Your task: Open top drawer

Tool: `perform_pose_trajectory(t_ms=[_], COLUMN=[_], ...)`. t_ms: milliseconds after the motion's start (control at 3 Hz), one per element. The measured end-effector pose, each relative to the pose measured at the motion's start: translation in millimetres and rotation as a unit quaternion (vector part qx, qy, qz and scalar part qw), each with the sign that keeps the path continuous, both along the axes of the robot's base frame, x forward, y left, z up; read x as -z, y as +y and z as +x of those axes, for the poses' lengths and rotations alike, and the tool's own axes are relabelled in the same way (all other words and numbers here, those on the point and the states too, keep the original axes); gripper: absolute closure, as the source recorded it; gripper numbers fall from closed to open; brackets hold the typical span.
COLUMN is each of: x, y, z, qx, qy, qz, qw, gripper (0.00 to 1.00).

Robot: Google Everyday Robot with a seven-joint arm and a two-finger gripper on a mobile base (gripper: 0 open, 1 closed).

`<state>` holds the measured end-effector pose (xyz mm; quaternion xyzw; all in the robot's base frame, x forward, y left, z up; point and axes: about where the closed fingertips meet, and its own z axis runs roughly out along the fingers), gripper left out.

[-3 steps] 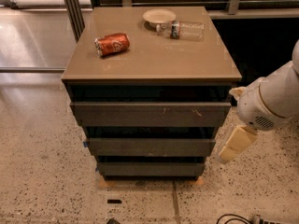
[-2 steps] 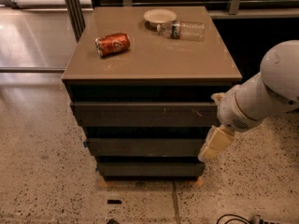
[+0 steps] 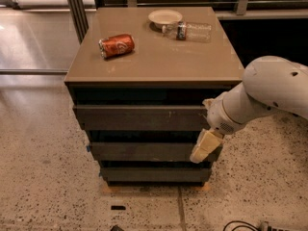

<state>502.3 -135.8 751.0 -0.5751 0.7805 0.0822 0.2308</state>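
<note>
From the camera view, I have the gripper (image 3: 204, 147) low at the cabinet's right front corner. It hangs in front of the right end of the second drawer front (image 3: 144, 151), just under the top drawer (image 3: 142, 117). It is spread open.

The top drawer sits directly below the tabletop (image 3: 154, 64), with a dark gap above its flat front. It looks shut or nearly so.

I judge this to be the approach step, with nothing gripped yet. Next I would need to raise the gripper to the drawer's upper edge, hook into that gap, and pull straight out. The can (image 3: 117, 45), plate (image 3: 165, 17) and bottle (image 3: 187, 31) on top could roll if I jolt the cabinet.
</note>
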Motion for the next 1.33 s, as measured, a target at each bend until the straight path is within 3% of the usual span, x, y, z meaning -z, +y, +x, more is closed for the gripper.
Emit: perform_pose_trajectory(t_ms=[333,667,1000,1333], x=[10.7,52.5,89.6,89.6], y=[-0.5,1.8,12.5,12.5], z=[1.3,14.0,49.4,49.4], qx=[0.009,0.029,0.046,0.046], qy=[-0.007,-0.009,-0.036,-0.036], qz=[0.011,0.025,0.031,0.031], qw=[0.9999,0.9992,0.9978,0.9978], gripper=[0.0,0.0,0.0,0.0])
